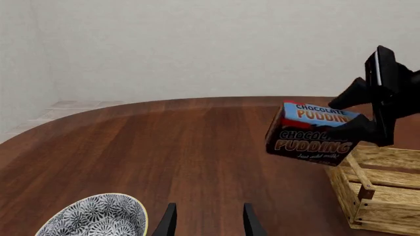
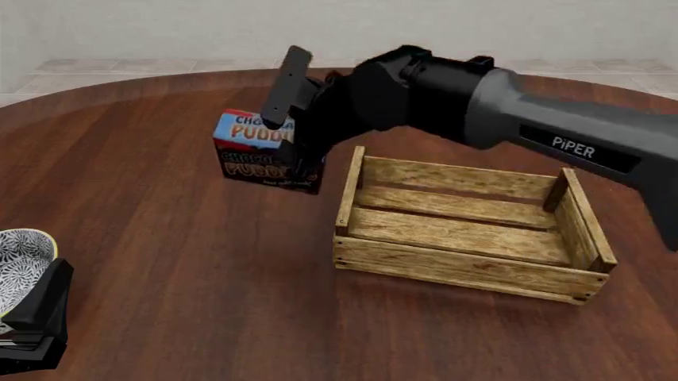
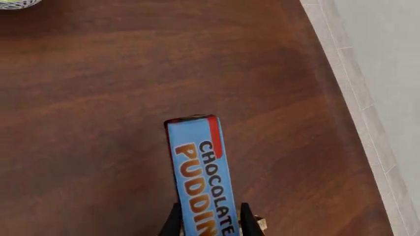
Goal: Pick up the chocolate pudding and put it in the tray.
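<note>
The chocolate pudding (image 2: 254, 151), a small carton with a blue top and brown lower part, is held tilted above the table just left of the tray's left end. My right gripper (image 2: 294, 152) is shut on it. The right wrist view shows the carton's blue top (image 3: 200, 172) between the two fingertips (image 3: 172, 222). The tray (image 2: 463, 274) is a light wooden slatted crate at centre right, with nothing in it. It also shows in the left wrist view (image 1: 384, 194), beside the pudding (image 1: 305, 137). My left gripper (image 1: 208, 223) is open and empty, low at the near left.
A black-and-white patterned bowl (image 2: 19, 262) sits at the near left edge, right by the left arm (image 2: 32, 321); it also shows in the left wrist view (image 1: 98, 219). The brown round table (image 2: 170, 238) ends at a pale tiled floor behind.
</note>
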Action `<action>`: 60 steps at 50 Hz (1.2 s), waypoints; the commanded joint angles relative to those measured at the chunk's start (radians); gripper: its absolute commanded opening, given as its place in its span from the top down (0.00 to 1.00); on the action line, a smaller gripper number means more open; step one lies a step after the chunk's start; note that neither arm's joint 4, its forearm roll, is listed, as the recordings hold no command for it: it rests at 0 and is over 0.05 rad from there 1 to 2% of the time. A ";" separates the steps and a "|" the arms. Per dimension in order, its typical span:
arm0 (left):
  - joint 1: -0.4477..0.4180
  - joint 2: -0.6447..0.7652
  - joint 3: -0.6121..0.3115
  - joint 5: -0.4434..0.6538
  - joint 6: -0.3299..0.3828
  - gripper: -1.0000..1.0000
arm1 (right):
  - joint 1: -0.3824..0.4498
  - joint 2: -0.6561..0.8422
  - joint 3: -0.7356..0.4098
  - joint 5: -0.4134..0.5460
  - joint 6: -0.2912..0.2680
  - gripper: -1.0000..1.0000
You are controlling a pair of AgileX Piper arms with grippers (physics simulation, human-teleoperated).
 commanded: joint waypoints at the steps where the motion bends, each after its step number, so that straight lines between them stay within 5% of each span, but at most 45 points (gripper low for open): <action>1: 0.000 0.000 0.000 0.000 0.000 0.00 | -0.025 -0.118 0.024 0.065 -0.047 1.00; 34: 0.000 0.000 0.000 0.000 0.000 0.00 | -0.228 -0.423 0.322 0.034 -0.122 1.00; 60: 0.000 0.000 0.000 0.000 0.000 0.00 | -0.304 -0.439 0.460 -0.039 -0.131 1.00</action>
